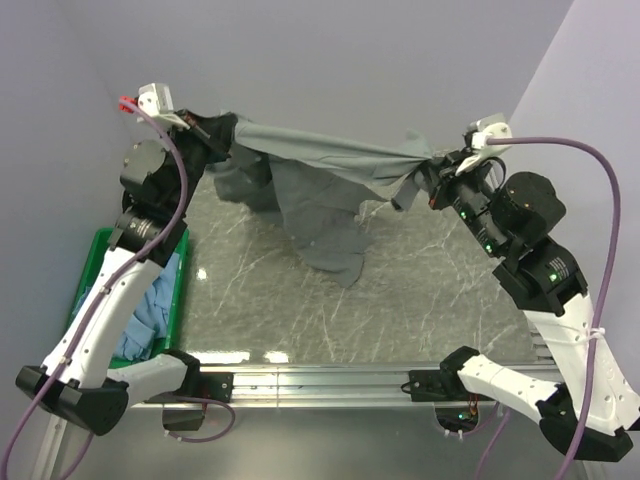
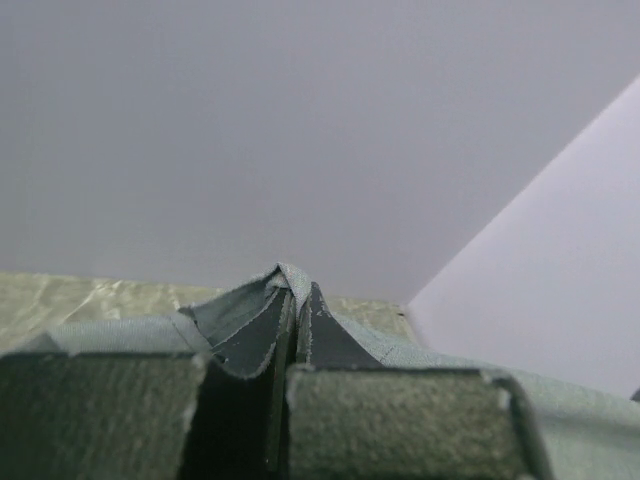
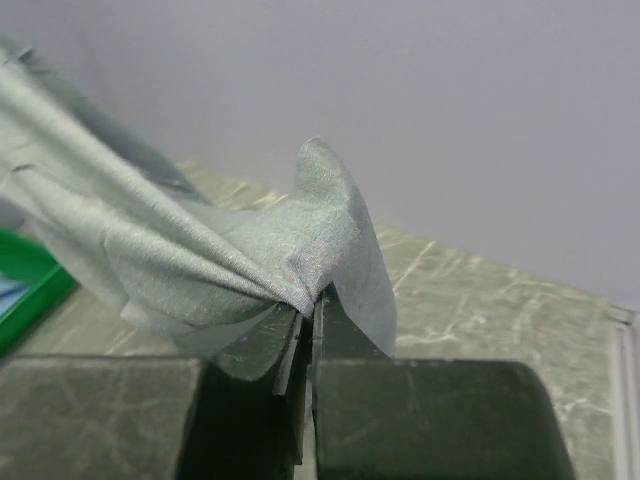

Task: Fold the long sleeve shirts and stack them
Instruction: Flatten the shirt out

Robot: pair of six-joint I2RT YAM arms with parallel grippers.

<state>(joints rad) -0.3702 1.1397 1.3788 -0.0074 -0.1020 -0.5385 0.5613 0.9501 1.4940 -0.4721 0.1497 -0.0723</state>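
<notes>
Both pinch the grey-green shirt [image 1: 318, 185]: left gripper [image 1: 226, 134] and right gripper [image 1: 430, 172]; we should hold it taut between them, lowering evenly

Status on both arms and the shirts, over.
Both shut on the grey-green shirt: left gripper, right gripper. Shirt stretched between them, rest hanging over the table. In the green bin: light blue shirt. Nothing blocking.

At lower left of the top view, light blue shirt [image 1: 155, 300] half hidden behind left arm [image 1: 110, 295], green bin [image 1: 100, 250] likewise, left gripper [image 1: 230, 135] tips buried in grey-green shirt [image 1: 320, 190], wrist-view finger pads [image 2: 100, 420] blurred, bottom-cropped
</notes>
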